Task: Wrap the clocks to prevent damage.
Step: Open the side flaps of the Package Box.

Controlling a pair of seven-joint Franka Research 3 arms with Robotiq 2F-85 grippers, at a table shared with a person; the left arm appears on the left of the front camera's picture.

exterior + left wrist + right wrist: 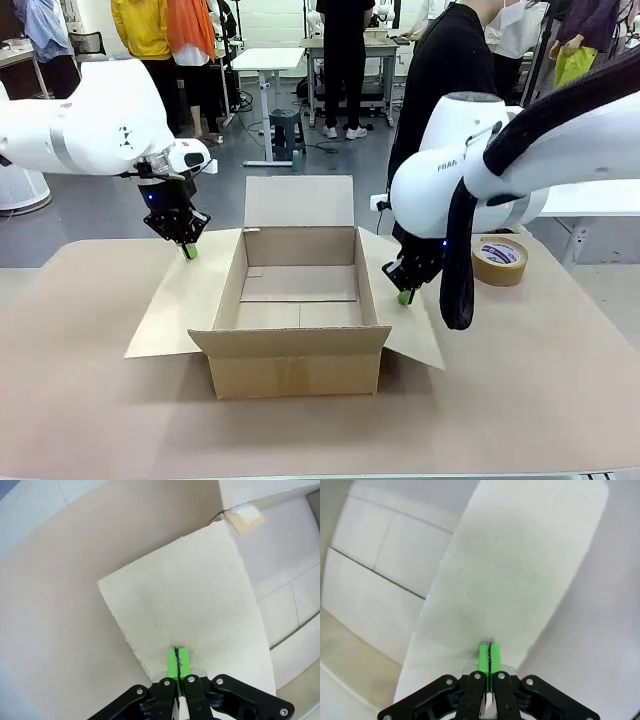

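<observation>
"FRAN" on right arm (452, 172)

The left arm (95, 125) is white and rounded, with small black marks on its shell; the right arm (450, 190) bears grey lettering and a thick black cable sleeve (458, 270). The left gripper (178, 656) and right gripper (490, 654) are black, with green pads (172, 662) and silver screws (218, 681) at the linkage pivots.

The box (296, 372) is plain brown cardboard; the counter (100, 420) uniform beige-brown. The tape roll (499, 262) is tan, its white core printed purple. The left tool (189, 250) and right tool (405, 296) are black with green pads (172, 661).
</observation>
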